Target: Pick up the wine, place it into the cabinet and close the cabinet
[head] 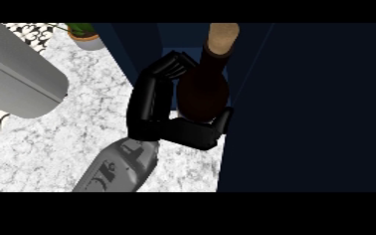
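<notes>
Head view: my left hand [192, 133] has fingers [155, 82] and thumb clamped round the dark wine bottle [202, 92] at the dark blue cabinet's [308, 104] opening. Its tan-capped neck points toward the view's top, and the marble counter [73, 129] lies alongside.

Counter [66, 144]: white stone top with grey veining, filling the left half of the view. Large grey rounded object [26, 79]: lies at the left edge, cut off by the frame, with one thin seam across its body; its kind cannot be told. Potted plant [86, 36]: green leaves in a pale grey pot, at the counter's far side, right of the grey object and apart from it. Patterned surface [33, 32]: black-and-white motif in the far left corner, beside the plant.
</notes>
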You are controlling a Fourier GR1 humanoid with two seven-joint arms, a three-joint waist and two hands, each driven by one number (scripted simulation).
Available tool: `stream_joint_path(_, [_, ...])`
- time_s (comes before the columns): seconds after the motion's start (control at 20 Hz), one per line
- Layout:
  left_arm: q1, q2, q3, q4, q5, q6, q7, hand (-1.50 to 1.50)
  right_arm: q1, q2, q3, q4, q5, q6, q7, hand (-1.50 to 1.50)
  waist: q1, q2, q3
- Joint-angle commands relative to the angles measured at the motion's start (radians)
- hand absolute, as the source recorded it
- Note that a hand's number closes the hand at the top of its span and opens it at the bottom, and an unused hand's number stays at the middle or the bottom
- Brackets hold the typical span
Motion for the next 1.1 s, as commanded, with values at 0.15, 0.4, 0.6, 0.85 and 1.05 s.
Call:
stream_joint_path(0.15, [-0.02,-0.001,0.013,0.079,-0.027,0.013,-0.054,1.5,0.085,-0.016,-0.016,-0.18,-0.077,0.016,0.062,-1.5,0.001,-0.001,0.0])
stream_joint_path(0.4, [-0.07,-0.001,-0.021,0.2,0.075,0.085,-0.148,1.5,0.012,0.012,0.033,-0.084,0.007,-0.015,0.028,-1.5,-0.001,0.001,0.0])
stream_joint_path(0.6, [-0.016,-0.001,-0.003,0.206,0.127,0.053,-0.199,1.5,-0.022,-0.022,-0.004,-0.134,-0.041,-0.019,0.107,-1.5,0.0,0.001,-0.001])
stream_joint_path(0.85, [-0.107,-0.001,-0.07,0.321,0.239,0.144,-0.307,1.5,0.004,-0.004,-0.003,-0.117,-0.045,-0.013,0.077,-1.5,-0.007,0.001,0.0])
stream_joint_path(1.05, [-0.012,-0.001,-0.046,0.327,0.17,0.075,-0.33,1.5,-0.051,-0.028,-0.027,-0.129,-0.05,-0.016,0.124,-1.5,0.004,0.0,-0.001])
